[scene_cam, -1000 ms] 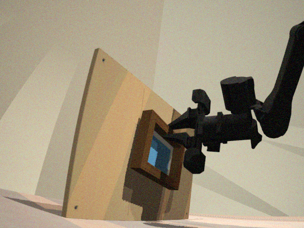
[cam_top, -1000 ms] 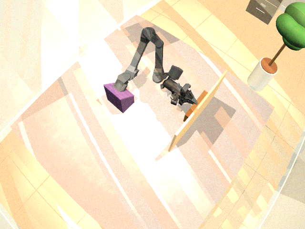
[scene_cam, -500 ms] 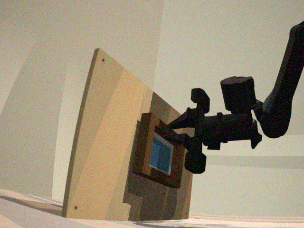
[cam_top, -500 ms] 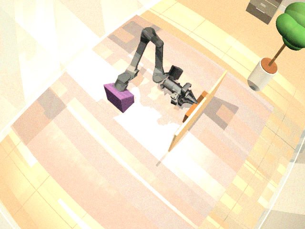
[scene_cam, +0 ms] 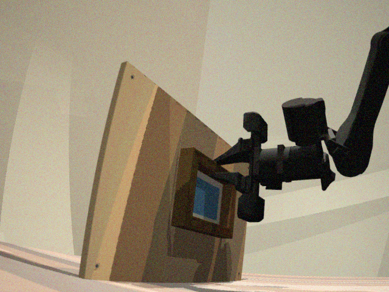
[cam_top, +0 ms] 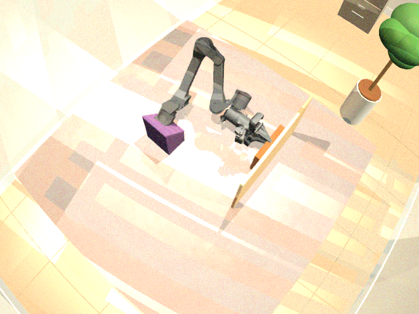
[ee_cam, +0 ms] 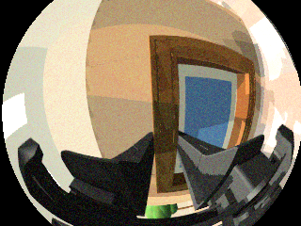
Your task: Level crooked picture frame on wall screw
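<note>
Our gripper [cam_top: 270,140] [scene_cam: 215,166] [ee_cam: 164,136], right of centre in the exterior view, pinches the picture frame [cam_top: 256,159] [scene_cam: 183,188] [ee_cam: 165,94]; lifting too far could unhook it.

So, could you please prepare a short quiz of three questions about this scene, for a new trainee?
1. True or false: the gripper is shut on the wooden rail of the picture frame.
2. Which colour is the block under the arm's base?
(a) green (b) purple (c) orange
3. Fill in the missing word: in the top view, a leafy potted plant stands beyond the upright wooden ____.

Key: 1. true; 2. b; 3. panel
</note>
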